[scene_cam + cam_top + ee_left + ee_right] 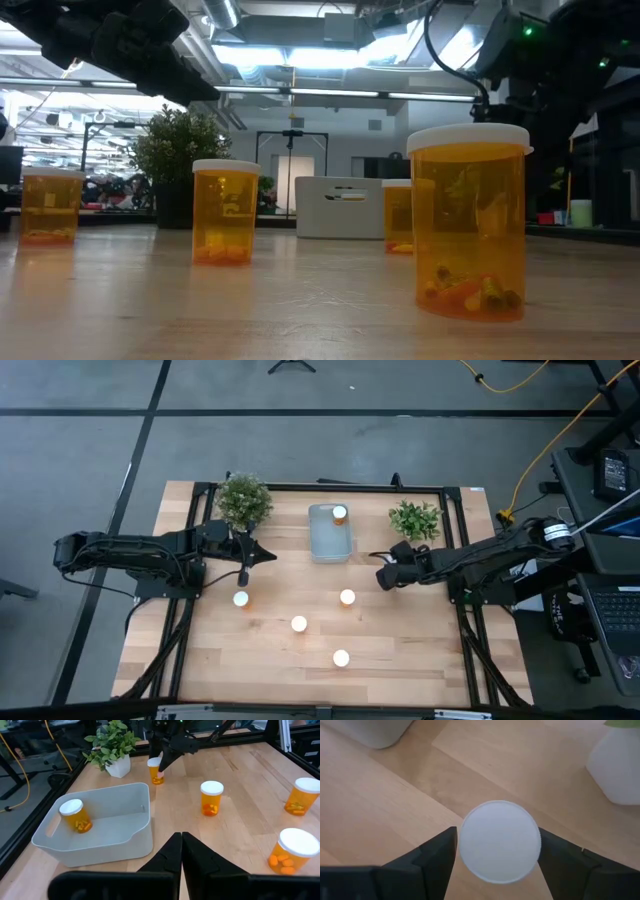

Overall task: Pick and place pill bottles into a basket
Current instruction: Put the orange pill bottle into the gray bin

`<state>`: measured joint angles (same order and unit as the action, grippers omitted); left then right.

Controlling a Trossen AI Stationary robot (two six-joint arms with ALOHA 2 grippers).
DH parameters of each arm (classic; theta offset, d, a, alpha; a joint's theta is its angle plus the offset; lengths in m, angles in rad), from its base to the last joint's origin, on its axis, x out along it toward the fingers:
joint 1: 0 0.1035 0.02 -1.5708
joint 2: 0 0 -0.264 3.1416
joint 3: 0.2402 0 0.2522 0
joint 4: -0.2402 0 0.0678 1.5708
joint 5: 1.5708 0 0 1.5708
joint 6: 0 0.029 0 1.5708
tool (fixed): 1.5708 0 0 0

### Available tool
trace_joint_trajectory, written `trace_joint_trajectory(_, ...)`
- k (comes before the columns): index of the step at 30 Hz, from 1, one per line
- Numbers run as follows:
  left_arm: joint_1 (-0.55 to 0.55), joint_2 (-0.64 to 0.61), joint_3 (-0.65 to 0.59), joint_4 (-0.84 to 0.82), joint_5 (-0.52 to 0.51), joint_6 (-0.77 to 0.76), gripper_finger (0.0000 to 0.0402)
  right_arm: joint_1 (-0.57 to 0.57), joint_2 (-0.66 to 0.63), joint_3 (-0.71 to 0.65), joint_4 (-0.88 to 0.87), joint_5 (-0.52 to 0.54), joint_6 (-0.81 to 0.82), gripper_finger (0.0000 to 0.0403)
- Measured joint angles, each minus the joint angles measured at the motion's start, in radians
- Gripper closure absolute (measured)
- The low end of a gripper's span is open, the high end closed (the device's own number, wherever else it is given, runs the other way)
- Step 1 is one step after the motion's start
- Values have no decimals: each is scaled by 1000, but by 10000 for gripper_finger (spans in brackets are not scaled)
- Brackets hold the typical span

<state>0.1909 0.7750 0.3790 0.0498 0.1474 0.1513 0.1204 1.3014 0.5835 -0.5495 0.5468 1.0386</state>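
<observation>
The pale tray point(322, 543) stands at the far middle of the table, with one orange pill bottle point(340, 513) upright in its far end; the left wrist view shows that bottle too point(75, 816). Several more bottles stand upright on the wood: point(241, 598), point(347, 597), point(299, 623), point(341, 657). My right gripper point(383, 575), right of the tray, is part open around another bottle point(156, 774). My left gripper point(270, 557) is shut and empty, left of the tray. My right gripper straddles the bottle's round white cap point(465, 845), one finger point(437, 855) on each side. The fingers come from above, pointing down. The bottle is upright; in the left wrist view its base looks to be on the table.
Two green potted plants stand at the far edge, one left of the tray point(243, 500) and one right of it point(415, 518), close behind my right gripper. A black frame point(300, 487) rims the table. In the low view one bottle point(468, 225) stands near the camera.
</observation>
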Motion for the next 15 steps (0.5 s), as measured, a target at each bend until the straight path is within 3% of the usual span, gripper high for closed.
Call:
trace_joint_trajectory(8,0,0,0,0,0,-2,398,0,-22,12,-28,0,0,145)
trace_joint_trajectory(15,0,0,0,0,0,-7,391,0,-22,18,-58,1,7,182)
